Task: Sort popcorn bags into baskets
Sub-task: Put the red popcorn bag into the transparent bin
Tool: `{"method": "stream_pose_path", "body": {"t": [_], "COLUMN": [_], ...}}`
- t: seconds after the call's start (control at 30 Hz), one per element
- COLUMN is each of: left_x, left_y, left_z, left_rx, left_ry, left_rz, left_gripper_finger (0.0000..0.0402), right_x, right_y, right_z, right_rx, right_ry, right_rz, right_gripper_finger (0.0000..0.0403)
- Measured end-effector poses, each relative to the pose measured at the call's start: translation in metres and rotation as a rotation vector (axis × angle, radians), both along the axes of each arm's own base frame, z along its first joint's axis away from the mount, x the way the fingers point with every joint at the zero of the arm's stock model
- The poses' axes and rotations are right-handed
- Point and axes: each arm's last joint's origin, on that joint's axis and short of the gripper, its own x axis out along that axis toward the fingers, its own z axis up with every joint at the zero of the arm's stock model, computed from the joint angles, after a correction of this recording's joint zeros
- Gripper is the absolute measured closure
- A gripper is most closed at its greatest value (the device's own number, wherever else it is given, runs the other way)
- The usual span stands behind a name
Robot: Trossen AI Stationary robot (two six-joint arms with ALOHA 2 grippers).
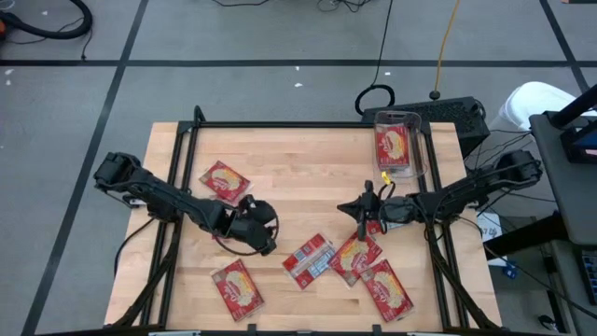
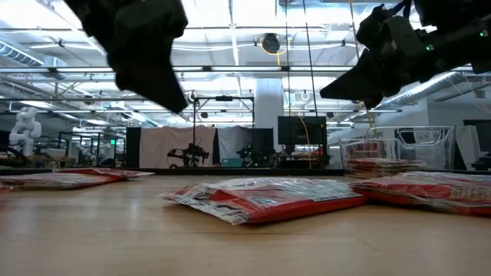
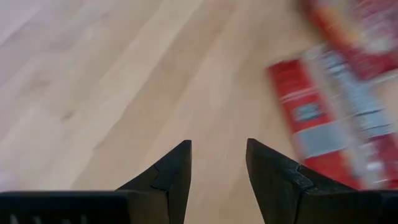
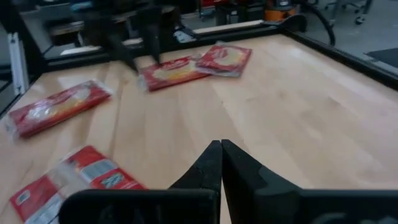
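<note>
Hands above scattered packets

Flat red popcorn bags [image 1: 309, 260] are spread across the wooden surface [image 1: 308, 177]; one lies inside the clear plastic tub [image 1: 419, 149]. Left hand [image 1: 264, 235] is held parted and empty, right hand [image 1: 363, 217] closed and empty.

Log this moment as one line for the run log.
left gripper: open, empty, near centre | right gripper: shut, empty | tub: holds one bag | table: seven bags loose

Open wood is lying between the left hand [image 1: 264, 245] and right hand [image 1: 364, 207]. Three popcorn bags [image 1: 347, 261] are crowding the surface [image 1: 308, 177] beneath the right hand; a clear basket [image 1: 401, 145] is occupying the far right corner.
</note>
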Motion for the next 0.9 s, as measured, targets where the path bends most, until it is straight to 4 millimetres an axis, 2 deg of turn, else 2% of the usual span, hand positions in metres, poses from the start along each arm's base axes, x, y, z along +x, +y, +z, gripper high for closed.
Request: {"method": "stream_pose_path", "body": {"t": [0.1, 0.3, 0.47, 0.73, 0.9], "left_x": [-0.008, -0.026, -0.032, -0.054, -0.065], "left_y": [0.006, 0.032, 0.046, 0.069, 0.076], "left_z": [-0.005, -0.012, -0.027, -0.061, -0.074], "left_rx": [0.053, 0.121, 0.151, 0.206, 0.250], "left_ry": [0.072, 0.175, 0.228, 0.294, 0.336], "left_rz": [0.085, 0.390, 0.397, 0.503, 0.490], "left_gripper_finger": [0.0245, 0.0245, 0.0225, 0.0141, 0.0125], "right_x": [0.001, 0.001, 0.000, 0.011, 0.014], "right_y": [0.006, 0.013, 0.016, 0.019, 0.019], "right_z": [-0.003, -0.009, -0.009, 0.007, 0.013], "right_rx": [0.001, 0.062, 0.103, 0.108, 0.054], "right_ry": [-0.002, 0.009, -0.009, -0.057, -0.070], "right_rz": [0.008, -0.017, -0.043, -0.037, -0.071], "right_gripper_finger": [0.0401, 0.0401, 0.0401, 0.0401, 0.0401]}}
